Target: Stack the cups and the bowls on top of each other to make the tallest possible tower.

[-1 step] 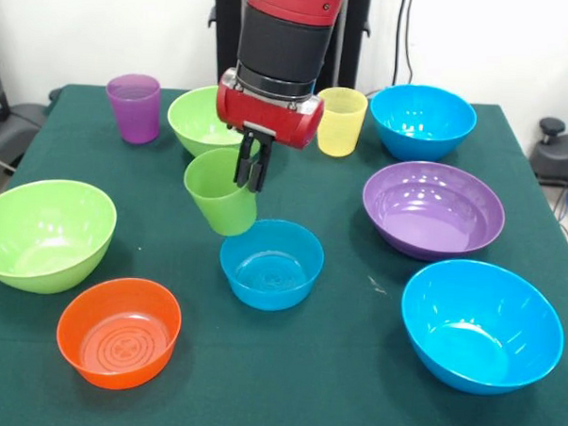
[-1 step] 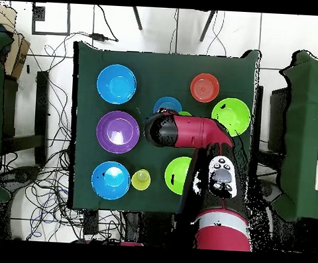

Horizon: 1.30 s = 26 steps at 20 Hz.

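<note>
Nearest the camera in the front view sits the small orange bowl [image 1: 119,331], with a large blue bowl [image 1: 481,324] off to the other side at the table's front edge. Between them and a little farther back is the small blue bowl [image 1: 271,263], upright on the green table [image 1: 333,385]. My claw [image 1: 251,166] is closed on the rim of the green cup [image 1: 221,191], one finger inside and one outside, and I hold that cup tilted and lifted, its base hanging just above the small blue bowl's rim on the side toward the lime bowls; I cannot tell whether it touches. A large lime green bowl [image 1: 44,233] stands beside the orange one, and a second lime green bowl [image 1: 201,121] lies behind my wrist. The purple cup [image 1: 134,107] stands upright at a far corner, close beside that second lime green bowl. The yellow cup [image 1: 342,121] stands beside another blue bowl [image 1: 423,120], and the wide purple bowl [image 1: 433,209] lies between the two larger blue ones. From overhead my arm [image 2: 188,132] covers the green cup almost wholly, and nothing is stacked on anything.
</note>
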### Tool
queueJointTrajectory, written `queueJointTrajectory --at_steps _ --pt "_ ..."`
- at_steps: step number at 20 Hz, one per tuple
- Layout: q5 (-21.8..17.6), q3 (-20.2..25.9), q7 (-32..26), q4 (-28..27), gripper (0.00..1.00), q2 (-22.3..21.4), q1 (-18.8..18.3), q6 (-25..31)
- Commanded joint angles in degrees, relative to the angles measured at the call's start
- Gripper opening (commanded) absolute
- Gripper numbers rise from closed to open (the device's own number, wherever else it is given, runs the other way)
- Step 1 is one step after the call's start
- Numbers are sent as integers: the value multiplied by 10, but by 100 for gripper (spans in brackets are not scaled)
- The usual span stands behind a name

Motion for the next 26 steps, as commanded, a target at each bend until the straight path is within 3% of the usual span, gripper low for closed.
queueJointTrajectory --at_steps 1,16,26 --pt "18 15 74 -39 0 30 20 -10" --pt "50 16 42 -51 0 6 24 44" --pt "55 3 45 -60 0 10 36 43"
